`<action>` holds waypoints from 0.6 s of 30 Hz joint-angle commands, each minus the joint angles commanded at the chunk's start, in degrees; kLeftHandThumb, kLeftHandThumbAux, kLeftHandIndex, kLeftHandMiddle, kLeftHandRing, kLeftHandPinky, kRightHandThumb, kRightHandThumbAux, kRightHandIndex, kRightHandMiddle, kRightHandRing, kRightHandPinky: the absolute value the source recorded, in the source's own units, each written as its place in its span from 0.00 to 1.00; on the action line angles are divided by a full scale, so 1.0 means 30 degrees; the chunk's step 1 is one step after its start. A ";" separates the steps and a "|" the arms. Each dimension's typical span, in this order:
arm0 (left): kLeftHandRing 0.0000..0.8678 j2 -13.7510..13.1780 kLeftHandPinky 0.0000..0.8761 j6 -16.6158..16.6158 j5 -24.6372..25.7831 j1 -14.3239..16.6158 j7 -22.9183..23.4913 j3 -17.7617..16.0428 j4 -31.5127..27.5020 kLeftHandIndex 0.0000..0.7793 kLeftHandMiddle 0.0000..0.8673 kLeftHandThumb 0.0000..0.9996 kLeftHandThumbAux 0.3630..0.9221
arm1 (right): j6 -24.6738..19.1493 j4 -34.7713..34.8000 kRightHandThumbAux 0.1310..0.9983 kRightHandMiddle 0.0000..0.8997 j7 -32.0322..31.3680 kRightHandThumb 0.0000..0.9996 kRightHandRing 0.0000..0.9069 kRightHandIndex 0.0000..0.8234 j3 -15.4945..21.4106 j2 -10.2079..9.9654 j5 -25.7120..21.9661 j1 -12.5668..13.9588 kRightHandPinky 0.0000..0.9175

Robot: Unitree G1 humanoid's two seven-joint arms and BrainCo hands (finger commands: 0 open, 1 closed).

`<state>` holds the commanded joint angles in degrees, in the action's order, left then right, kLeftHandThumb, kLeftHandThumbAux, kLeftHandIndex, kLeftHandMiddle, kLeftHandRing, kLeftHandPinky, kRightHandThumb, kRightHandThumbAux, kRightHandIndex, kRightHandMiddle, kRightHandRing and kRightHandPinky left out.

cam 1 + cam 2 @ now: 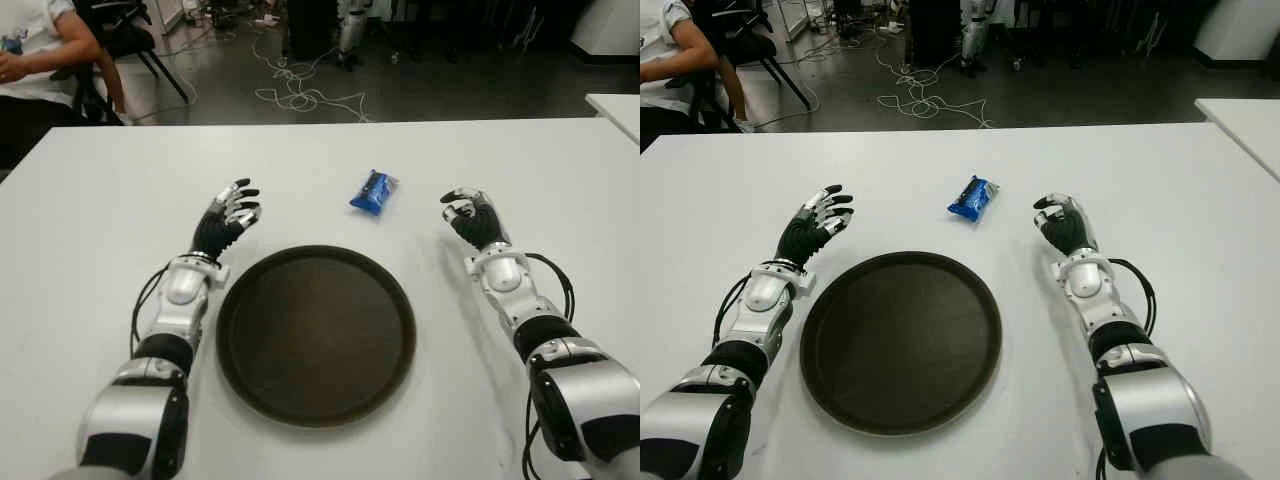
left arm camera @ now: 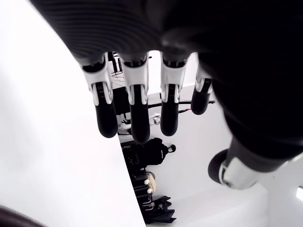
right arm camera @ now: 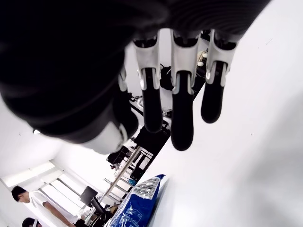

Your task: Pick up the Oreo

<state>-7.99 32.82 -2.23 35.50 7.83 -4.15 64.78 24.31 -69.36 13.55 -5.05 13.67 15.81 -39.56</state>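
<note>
Two hands flank a tray [image 1: 316, 405] on the white worktop [image 1: 100, 200].
The blue Oreo [image 1: 373, 192] lies just beyond the tray, ungrasped; the right hand [image 1: 472, 217] hovers beside it with fingers [image 3: 182, 120] loosely spread, the left hand [image 1: 226, 221] at the tray's left likewise holds nothing.

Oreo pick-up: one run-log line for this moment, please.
Oreo pack on table, ungrasped | right hand open beside it | left hand open | tray empty
</note>
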 joint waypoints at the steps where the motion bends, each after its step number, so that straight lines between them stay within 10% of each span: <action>1: 0.25 -0.0004 0.26 0.0018 -0.0025 -0.0002 -0.0036 0.0010 0.0002 0.18 0.24 0.01 0.51 | 0.0000 -0.0006 0.68 0.53 0.0028 0.69 0.57 0.50 -0.0020 0.0007 0.0029 -0.0002 0.60; 18: 0.25 -0.0011 0.26 0.0111 0.0110 -0.0004 0.0109 -0.0095 -0.0030 0.17 0.24 0.02 0.55 | 0.0117 -0.0062 0.68 0.54 -0.0039 0.69 0.58 0.51 -0.0195 0.0043 0.0122 0.0006 0.60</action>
<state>-8.02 33.16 -1.90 35.49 8.16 -4.43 64.69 24.66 -69.55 13.43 -5.64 13.80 16.18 -39.54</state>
